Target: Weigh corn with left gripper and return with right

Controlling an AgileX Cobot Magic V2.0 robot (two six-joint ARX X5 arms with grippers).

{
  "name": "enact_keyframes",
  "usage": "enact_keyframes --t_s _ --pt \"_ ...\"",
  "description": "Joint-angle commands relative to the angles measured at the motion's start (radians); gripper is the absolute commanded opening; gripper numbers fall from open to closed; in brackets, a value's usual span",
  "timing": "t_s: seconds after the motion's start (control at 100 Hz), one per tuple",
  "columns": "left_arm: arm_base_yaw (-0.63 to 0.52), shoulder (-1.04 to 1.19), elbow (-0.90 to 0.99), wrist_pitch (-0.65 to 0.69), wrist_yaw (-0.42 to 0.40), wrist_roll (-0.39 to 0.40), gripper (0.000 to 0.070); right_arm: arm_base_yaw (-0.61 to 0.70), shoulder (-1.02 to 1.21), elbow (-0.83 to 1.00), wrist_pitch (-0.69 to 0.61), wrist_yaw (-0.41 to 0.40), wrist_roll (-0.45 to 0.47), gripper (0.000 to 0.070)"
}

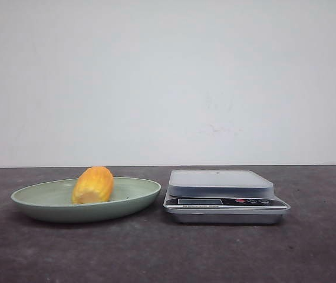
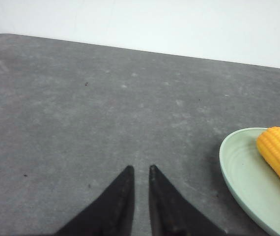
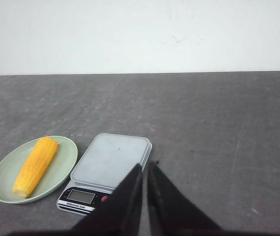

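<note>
The table [image 1: 168, 253] is a dark grey slab running back to a white wall, and everything on it sits near the front edge. The scale [image 1: 221, 194] stands on the right in the front view, its platform bare and its display facing forward. Just beside it, apart by a narrow gap, lies the plate [image 1: 38, 203], a shallow pale green oval. The corn [image 1: 93, 185] rests on its side in the plate, near the middle, its long axis running away from the front camera.

Neither arm shows in the front view. The left gripper [image 2: 140, 169] hovers over bare table with its tips nearly touching and nothing between them; the plate rim is off to one side of it. The right gripper [image 3: 145, 164] is likewise closed on nothing, looking down past the scale.

The weighing has likely not begun. The risks ahead are judged as follows: the cob is round and ridged, so an off-centre pinch could roll it against the plate's slope or squeeze it out of the fingers. A low approach could catch the plate's rim and push it into the scale. Set down carelessly, the cob could roll off the flat platform.
</note>
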Motion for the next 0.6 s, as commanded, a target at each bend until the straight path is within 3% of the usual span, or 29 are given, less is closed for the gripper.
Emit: enact_keyframes --t_s 0.0,0.13,0.24,0.4,0.59 --pt "0.001 -0.001 -0.015 -0.005 0.001 0.008 0.0016 0.005 -0.002 0.012 0.010 0.000 0.003 0.0011" --pt "0.001 -0.001 -0.015 -0.005 0.001 0.008 0.0016 -0.008 -0.003 0.011 0.029 0.008 -0.073 0.0010" --pt "0.001 -0.001 -0.015 -0.005 0.001 0.008 0.0016 -0.127 -0.035 -0.023 0.123 -0.016 -0.163 0.0010" --pt "0.001 -0.001 -0.015 -0.005 0.001 0.008 0.0016 -0.340 -0.121 -0.163 0.301 -0.035 -0.204 0.0011" --pt "0.001 -0.001 -0.015 -0.005 0.001 0.008 0.0016 -0.482 -0.230 -0.429 0.518 -0.061 -0.207 0.0011"
